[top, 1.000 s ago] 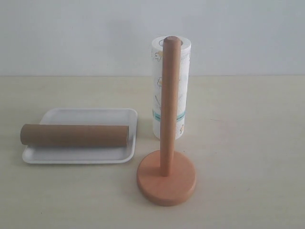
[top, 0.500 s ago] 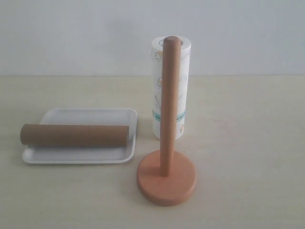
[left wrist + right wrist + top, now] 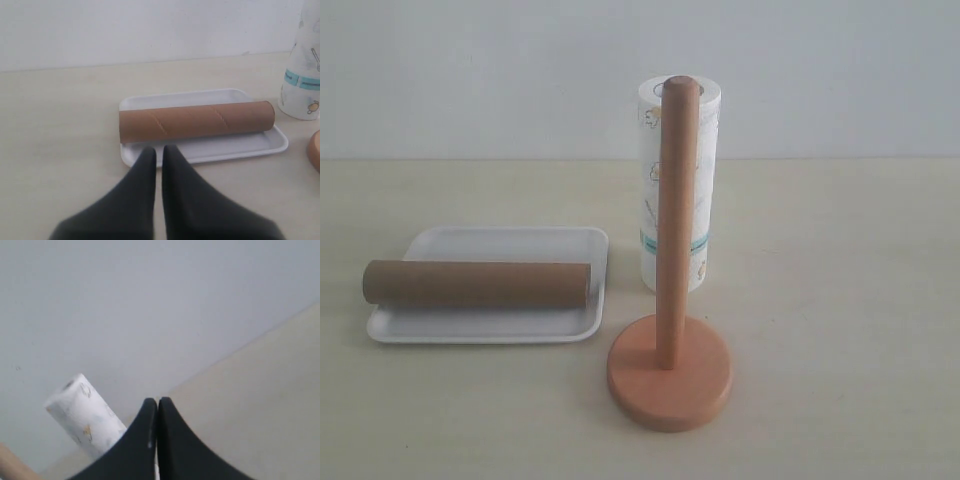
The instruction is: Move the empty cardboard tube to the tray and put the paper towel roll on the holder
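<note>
Empty cardboard tube [image 3: 478, 284] lies on its side across the tray [image 3: 510, 243], long axis running left-right in the exterior view; its left end overhangs the tray's left rim, its right end stops within the right rim. Tray sits flat on the pale table [image 3: 840, 300], left of the holder [image 3: 675, 230] and apart from it. Holder stands upright on its round disc base at front centre, dowel bare. Paper towel roll [image 3: 708, 180] stands on end on the table directly behind the dowel, partly hidden by it; teal band sits near the roll's lower end, and whether roll and holder base touch cannot be told. Left gripper [image 3: 159, 149]: dark fingers drawn together with only a thin slit between them, nothing pinched, tips pointing at the tray's near rim and clear of the tube. Right gripper [image 3: 158, 401]: fingers pressed tip to tip, nothing held, aimed toward the grey wall [image 3: 470, 70], with the roll in view beyond the tips and apart from them
</note>
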Motion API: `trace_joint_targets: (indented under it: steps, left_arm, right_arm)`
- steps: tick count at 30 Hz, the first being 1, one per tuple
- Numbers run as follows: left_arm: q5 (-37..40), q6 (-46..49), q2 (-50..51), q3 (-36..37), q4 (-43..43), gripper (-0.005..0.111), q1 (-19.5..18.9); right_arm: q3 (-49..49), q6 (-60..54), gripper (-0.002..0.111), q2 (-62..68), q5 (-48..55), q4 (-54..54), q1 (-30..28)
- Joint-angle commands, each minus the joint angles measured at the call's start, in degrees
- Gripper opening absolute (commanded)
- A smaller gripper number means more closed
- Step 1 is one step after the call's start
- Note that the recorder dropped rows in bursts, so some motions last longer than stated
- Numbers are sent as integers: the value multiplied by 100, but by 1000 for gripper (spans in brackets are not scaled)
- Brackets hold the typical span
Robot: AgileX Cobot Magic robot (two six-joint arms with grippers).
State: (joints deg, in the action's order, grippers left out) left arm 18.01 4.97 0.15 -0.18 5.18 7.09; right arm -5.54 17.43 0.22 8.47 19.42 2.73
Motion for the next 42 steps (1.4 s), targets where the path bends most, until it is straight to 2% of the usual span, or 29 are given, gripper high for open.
trace_joint_targets:
  steps: [1, 7, 12, 16, 22, 26, 30, 37, 42]
  left_arm:
    - [-2, -61, -15, 18, -9, 4, -13]
    - [-2, -61, -15, 18, -9, 4, -13]
    - [-2, -61, -15, 18, -9, 4, -13]
    - [-2, -61, -15, 18, -9, 4, -13]
    - [-2, -61, -15, 18, -9, 4, -13]
    - [-2, -61, -15, 18, -9, 4, -13]
    - [-2, -61, -15, 18, -9, 4, -13]
    - [-2, -42, -15, 18, -9, 4, -13]
    - [-2, -42, -15, 18, -9, 4, -13]
  right_arm:
    - [-106, 65, 0, -22, -1106, 162, -38]
    - [-1367, -846, 0, 135, -280, -47, -26]
    - [-3046, -2151, 0, 1041, 1222, -47, -26]
    - [-4221, -2358, 0, 1937, 2303, -13, -26]
    - [-5306, -3733, 0, 3232, 3654, 928, -26]
    - [-5448, -4760, 0, 3776, 4038, 1739, -26]
    - [-5448, -5251, 0, 4045, 4154, 1907, -26]
    - [-5371, -5718, 0, 4767, 4065, 2088, -26]
    - [-4853, -6817, 0, 5556, 3660, 2798, -206]
